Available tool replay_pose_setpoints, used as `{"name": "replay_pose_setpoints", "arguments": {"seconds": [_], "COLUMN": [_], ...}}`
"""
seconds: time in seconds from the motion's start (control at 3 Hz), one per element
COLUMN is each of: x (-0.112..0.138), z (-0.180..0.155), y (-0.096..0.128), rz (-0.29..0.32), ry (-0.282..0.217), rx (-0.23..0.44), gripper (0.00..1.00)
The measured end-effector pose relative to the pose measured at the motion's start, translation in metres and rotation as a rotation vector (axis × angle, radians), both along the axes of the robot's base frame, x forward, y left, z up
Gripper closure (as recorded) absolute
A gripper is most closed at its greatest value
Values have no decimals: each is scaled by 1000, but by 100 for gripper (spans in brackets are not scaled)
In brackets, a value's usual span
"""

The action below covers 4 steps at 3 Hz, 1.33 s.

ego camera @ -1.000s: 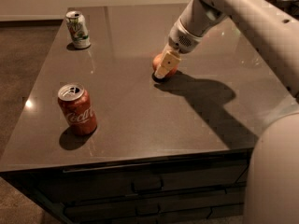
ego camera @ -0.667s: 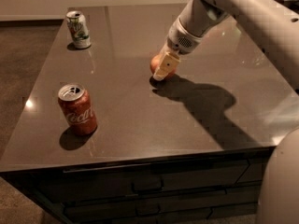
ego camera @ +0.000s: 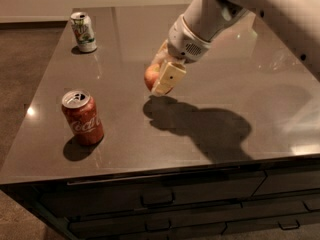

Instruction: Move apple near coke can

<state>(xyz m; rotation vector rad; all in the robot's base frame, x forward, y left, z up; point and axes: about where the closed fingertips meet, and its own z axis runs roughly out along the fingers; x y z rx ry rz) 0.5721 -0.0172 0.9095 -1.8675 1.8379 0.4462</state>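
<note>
The apple (ego camera: 151,77) is small, round and red-orange, and hangs above the table's middle with its shadow on the surface below. My gripper (ego camera: 162,79) is shut on it, with one cream finger (ego camera: 167,79) across its front. The red coke can (ego camera: 83,117) with white script and a silver top stands upright near the table's front left, well to the left of and nearer than the apple.
A white-and-green soda can (ego camera: 83,32) stands upright at the back left. The dark table (ego camera: 250,89) has drawers under its front edge. My white arm (ego camera: 260,4) reaches in from the upper right over the table's right half.
The gripper has lifted the apple off the table and carried it left and forward, towards the coke can. Both cans have stayed put.
</note>
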Motion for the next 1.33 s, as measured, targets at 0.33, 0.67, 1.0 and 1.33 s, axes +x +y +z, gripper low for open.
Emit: {"name": "replay_pose_setpoints", "arguments": {"seconds": [0.33, 0.67, 1.0, 1.33], "x": [-48, -68, -74, -71], "z": [1, -9, -22, -32], "y": [38, 56, 71, 80], "rz": [181, 269, 316, 335], "ry": [0, 10, -5, -23], "rx": [16, 14, 4, 11], "gripper": [100, 100, 100, 83]}}
